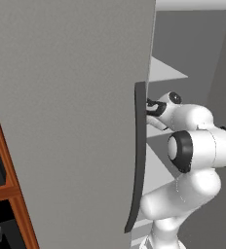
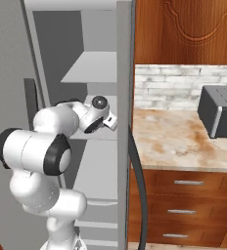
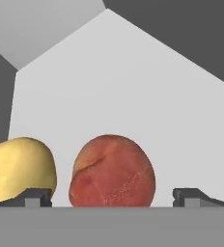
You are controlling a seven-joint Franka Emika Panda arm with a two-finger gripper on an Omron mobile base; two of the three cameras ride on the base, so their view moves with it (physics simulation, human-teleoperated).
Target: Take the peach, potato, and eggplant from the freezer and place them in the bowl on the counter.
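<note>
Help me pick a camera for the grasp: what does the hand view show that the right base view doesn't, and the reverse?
Hand view: the peach between the open fingers, the potato beside it on a pale shelf.
Right base view: the arm reaching inside, the counter, its drawers, a dark appliance.
Shared: the freezer interior.

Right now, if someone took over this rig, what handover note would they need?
Gripper: open, holding nothing, reaching into the freezer, whose door is open.
Peach: on a pale shelf, lined up between the fingertips, not gripped.
Potato: beside the peach, on the same shelf.
Eggplant, bowl: not spotted.
Counter: right of the freezer.
Done: freezer opened, peach approached.
Left: grasp the peach, find the bowl, move all three items into it.
</note>
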